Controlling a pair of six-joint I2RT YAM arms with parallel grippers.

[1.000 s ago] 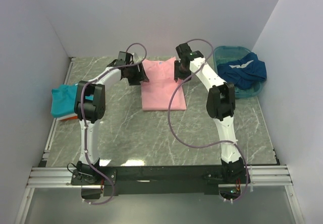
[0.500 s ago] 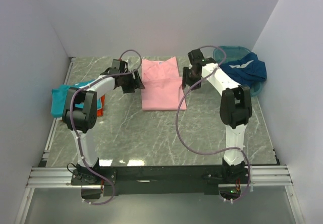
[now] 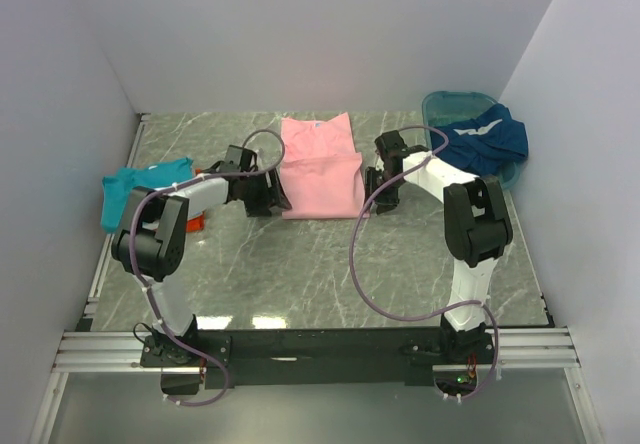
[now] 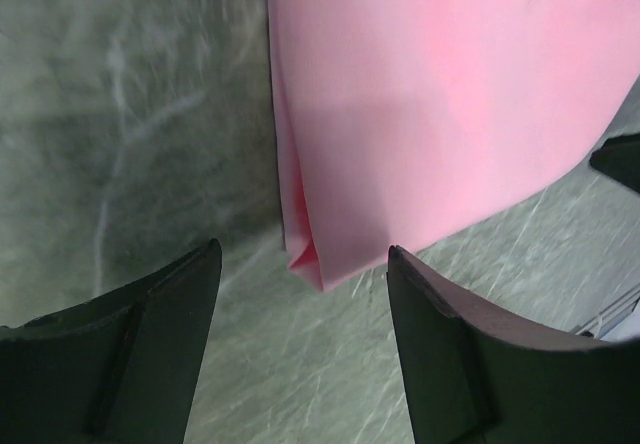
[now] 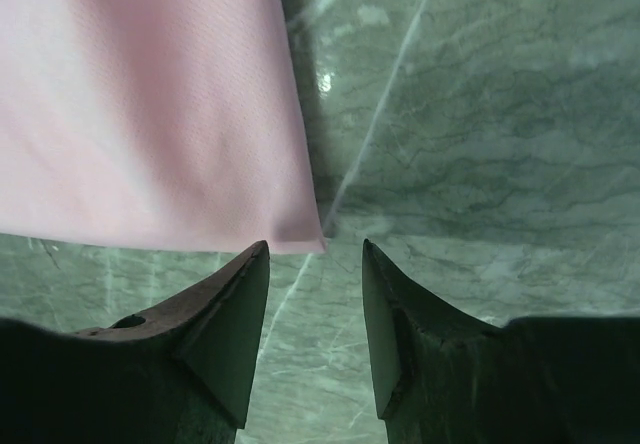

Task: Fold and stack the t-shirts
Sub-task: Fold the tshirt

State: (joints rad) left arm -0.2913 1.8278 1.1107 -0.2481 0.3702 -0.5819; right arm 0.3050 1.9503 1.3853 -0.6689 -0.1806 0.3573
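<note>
Teal shirt [image 3: 135, 189] lies at the table's [image 3: 300, 264] left edge, an orange shirt [image 3: 197, 223] showing beside it. Left gripper [image 4: 300, 252], jaws spread and empty, frames the near-left corner of the folded pink shirt [image 3: 320, 169] at mid-table. Right gripper [image 5: 315, 247], jaws likewise spread, meets its near-right corner. Dark blue shirt [image 3: 485, 139] fills the basin [image 3: 440, 101], far right.

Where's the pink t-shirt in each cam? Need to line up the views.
Top external: pink t-shirt lies flat mid-table, between the left pincer and right pincer.
Left wrist: pink t-shirt fills the upper right, one corner pointing into the pincer's gap.
Right wrist: pink t-shirt fills the upper left, its corner just ahead of the pincer.
Shared landmark: the grey marbled table.
</note>
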